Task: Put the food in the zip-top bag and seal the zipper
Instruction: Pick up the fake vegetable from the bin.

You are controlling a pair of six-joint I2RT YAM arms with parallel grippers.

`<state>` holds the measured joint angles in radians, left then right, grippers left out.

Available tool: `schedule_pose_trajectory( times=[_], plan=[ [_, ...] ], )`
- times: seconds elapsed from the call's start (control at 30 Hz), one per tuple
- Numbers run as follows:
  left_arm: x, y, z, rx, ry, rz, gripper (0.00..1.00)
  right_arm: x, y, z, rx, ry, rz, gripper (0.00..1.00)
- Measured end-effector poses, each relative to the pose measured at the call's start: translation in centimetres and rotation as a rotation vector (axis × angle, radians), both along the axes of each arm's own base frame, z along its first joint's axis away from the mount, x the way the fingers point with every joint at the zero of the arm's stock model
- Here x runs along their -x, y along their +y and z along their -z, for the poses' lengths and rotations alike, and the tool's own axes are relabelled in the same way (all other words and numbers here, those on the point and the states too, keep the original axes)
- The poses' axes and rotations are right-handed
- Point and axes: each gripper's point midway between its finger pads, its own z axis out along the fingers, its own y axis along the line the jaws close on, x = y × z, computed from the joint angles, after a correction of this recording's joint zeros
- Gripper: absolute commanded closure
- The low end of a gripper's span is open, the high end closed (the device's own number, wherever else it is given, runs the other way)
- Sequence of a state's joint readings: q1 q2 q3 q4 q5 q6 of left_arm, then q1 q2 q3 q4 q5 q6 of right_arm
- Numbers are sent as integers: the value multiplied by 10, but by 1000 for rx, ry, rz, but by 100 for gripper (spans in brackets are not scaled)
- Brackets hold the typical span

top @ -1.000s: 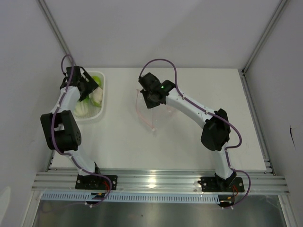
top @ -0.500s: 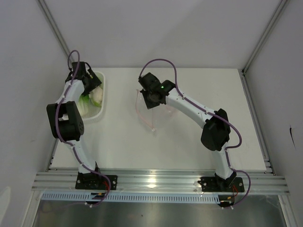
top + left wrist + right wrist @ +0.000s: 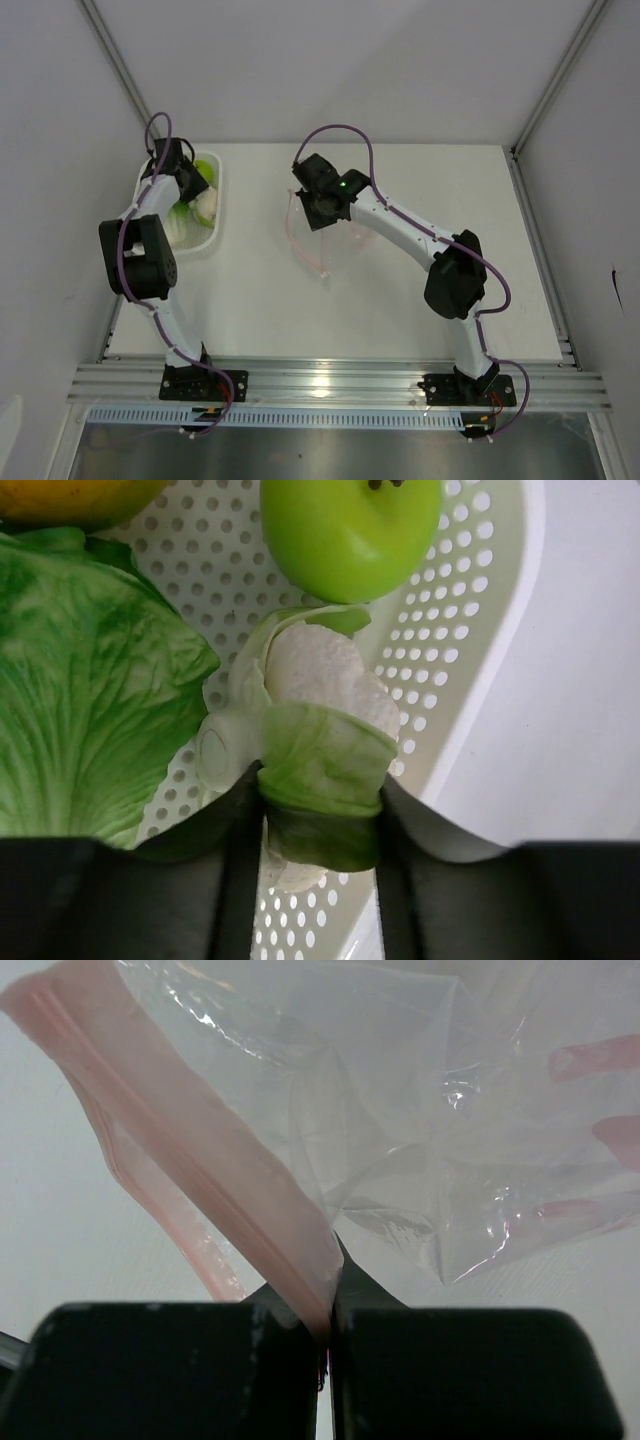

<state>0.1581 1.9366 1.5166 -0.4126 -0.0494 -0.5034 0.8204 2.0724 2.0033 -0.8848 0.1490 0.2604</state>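
Gripping the cauliflower [image 3: 320,730] inside the basket [image 3: 480,630] at the desk's [image 3: 400,310] far-left corner, the left jaws were closed snugly around it, seemingly ready to lift it out. The right jaws were pinched shut on the zipper [image 3: 200,1170], holding the empty-looking bag [image 3: 430,1110] near the desk's middle, probably to hold its mouth up for loading.
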Motion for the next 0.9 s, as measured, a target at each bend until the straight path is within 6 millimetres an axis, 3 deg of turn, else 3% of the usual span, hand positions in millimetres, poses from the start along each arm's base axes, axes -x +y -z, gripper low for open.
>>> schedule_pose_trajectory(
  times=[0.03, 0.1, 0.13, 0.43, 0.57, 0.7, 0.9],
  plan=[
    [2, 0, 1, 1, -3, -1, 76, 0, 0, 0, 0, 0, 0, 100],
    [4, -1, 2, 5, -10, -5, 86, 0, 0, 0, 0, 0, 0, 100],
    [5, -1, 2, 8, -14, -8, 98, 0, 0, 0, 0, 0, 0, 100],
    [10, -2, -2, 9, -26, -14, 99, -2, 2, -3, -6, -6, 1, 100],
    [26, -5, -13, 9, -17, -15, 99, -5, 3, -6, -8, -12, 4, 100],
    [44, -8, -49, 3, -74, -14, 99, -10, 1, -7, -3, -17, 16, 100],
    [73, -27, -139, 22, -307, 22, 99, -14, -7, -6, 10, -13, 35, 100]
  ],
)
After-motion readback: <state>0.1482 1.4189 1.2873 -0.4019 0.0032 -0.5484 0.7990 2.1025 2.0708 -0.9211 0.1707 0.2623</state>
